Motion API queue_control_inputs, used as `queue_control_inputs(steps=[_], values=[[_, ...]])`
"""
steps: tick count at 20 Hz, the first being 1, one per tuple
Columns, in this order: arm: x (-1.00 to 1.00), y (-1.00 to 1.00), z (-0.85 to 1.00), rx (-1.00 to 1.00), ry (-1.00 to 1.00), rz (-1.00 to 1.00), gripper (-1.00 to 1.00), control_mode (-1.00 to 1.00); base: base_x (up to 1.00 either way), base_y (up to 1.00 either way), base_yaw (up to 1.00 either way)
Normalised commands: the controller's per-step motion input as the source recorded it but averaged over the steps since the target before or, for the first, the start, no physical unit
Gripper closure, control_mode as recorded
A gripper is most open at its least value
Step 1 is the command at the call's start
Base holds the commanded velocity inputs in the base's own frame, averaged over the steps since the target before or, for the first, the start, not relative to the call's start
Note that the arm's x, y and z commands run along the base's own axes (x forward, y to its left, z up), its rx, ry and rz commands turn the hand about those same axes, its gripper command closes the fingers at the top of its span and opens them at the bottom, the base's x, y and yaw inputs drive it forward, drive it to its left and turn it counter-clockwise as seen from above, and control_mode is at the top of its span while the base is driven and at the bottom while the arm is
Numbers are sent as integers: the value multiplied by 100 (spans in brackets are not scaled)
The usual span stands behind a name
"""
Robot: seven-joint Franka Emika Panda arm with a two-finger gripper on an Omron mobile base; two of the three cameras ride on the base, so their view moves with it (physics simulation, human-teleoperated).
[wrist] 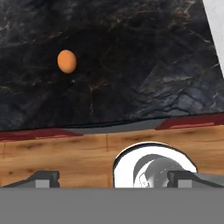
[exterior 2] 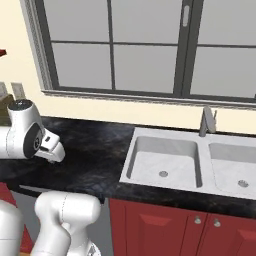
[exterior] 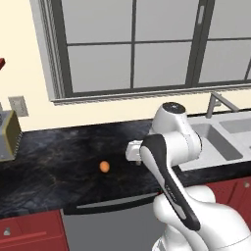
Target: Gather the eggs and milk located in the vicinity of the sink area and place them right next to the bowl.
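Pincer (wrist: 112,177) hangs released above the black tabletop (wrist: 131,65), jaws wide, presumably readied for the egg (wrist: 67,61) lying loose, well apart.

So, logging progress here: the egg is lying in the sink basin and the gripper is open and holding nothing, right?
Not quite. The egg lies on the black counter, left of the sink, as the left base view shows. The rest holds: the gripper is open and holding nothing.
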Motion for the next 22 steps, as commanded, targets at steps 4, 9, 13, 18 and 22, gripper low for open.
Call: queue_control_inputs(steps=[4, 9, 13, 18, 22], values=[[46, 53, 0, -5, 10, 0, -100, -100, 13, 25, 0], [66, 17, 0, -1, 6, 1, -100, -100, 0, 0, 0], [42, -12, -12, 3, 2, 8, -100, -100, 0, 0, 0], [60, -9, -63, 2, 8, 6, -100, -100, 0, 0, 0], [24, 10, -75, -9, 4, 0, -100, -100, 0, 0, 0]])
